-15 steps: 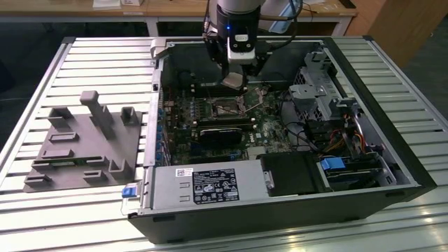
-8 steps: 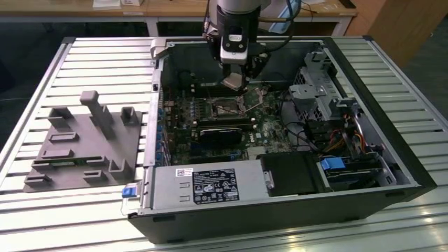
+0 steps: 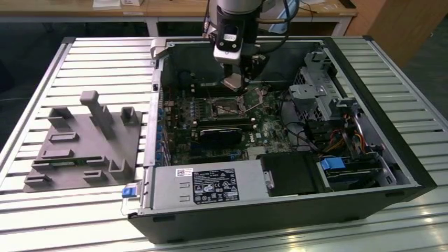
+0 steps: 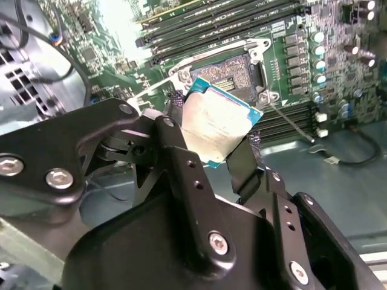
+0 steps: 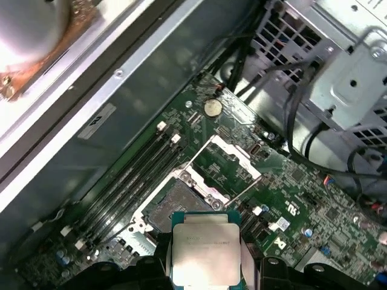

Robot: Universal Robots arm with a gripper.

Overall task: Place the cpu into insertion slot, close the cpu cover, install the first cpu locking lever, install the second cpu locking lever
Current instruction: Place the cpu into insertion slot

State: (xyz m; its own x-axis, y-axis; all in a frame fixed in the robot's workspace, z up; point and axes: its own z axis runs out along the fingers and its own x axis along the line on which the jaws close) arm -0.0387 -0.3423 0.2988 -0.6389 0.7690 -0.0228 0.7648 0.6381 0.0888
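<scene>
Arm (image 3: 231,31) upright above insertion slot (image 4: 230,72) | fingers (image 4: 245,169) clamp cpu (image 4: 217,127)

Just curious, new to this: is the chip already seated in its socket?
No, the gripper holds the cpu clear of the empty insertion slot.

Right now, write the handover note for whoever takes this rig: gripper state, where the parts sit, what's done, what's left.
Gripper: shut on the cpu, holding it in the air close above the insertion slot, not touching it.
Insertion slot: empty and uncovered.
Cpu cover: swung open beside the slot.
Done: cpu is gripped and over the slot.
Left: cpu not yet seated, cover not closed, locking levers not fastened.
</scene>
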